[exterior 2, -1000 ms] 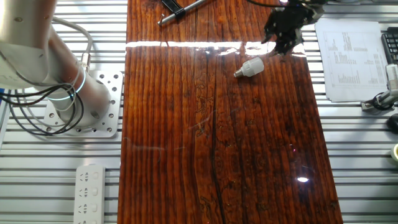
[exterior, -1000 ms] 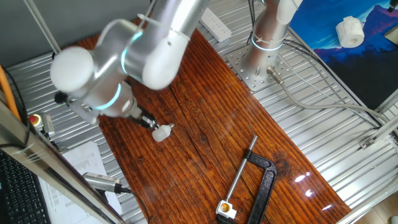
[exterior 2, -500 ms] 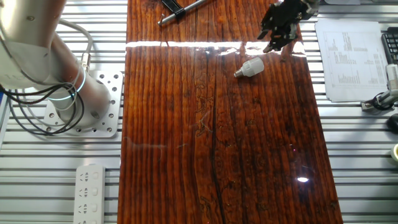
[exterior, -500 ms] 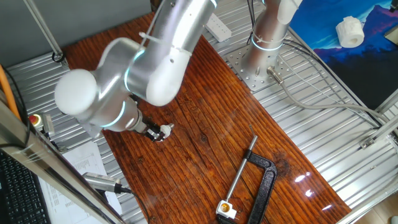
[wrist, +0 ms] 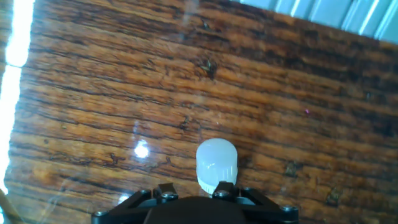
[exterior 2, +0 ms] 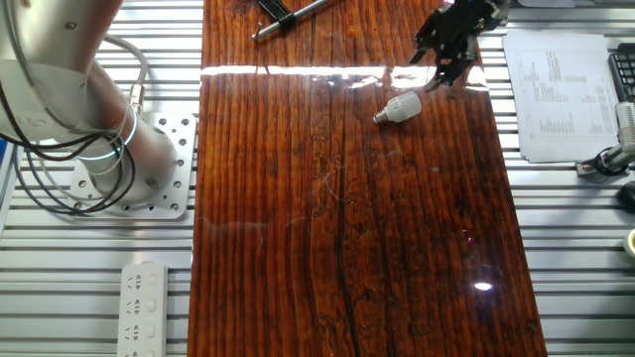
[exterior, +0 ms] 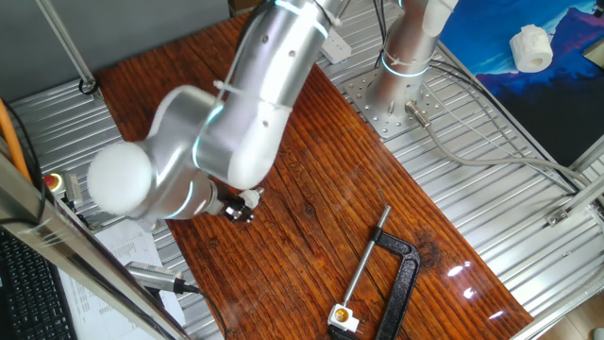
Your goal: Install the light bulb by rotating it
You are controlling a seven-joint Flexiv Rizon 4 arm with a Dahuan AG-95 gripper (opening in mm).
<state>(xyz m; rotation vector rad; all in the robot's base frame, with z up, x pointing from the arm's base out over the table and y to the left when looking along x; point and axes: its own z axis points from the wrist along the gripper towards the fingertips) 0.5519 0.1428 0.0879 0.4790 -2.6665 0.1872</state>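
The small white dome-topped light bulb lies flat on the dark wooden surface, screw base pointing lower left; the black claw, spread, hangs empty at upper right.

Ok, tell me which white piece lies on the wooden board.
The light bulb, lying on its side just below the gripper. The bigger white lumpy piece sits off the board, on the blue surface.

— How was the light?
— Bright, from overhead; white glare streaked the varnished table, strongest at its far end.
— Sharpness?
— Fixed views crisp; hand view soft, left edge blown out.
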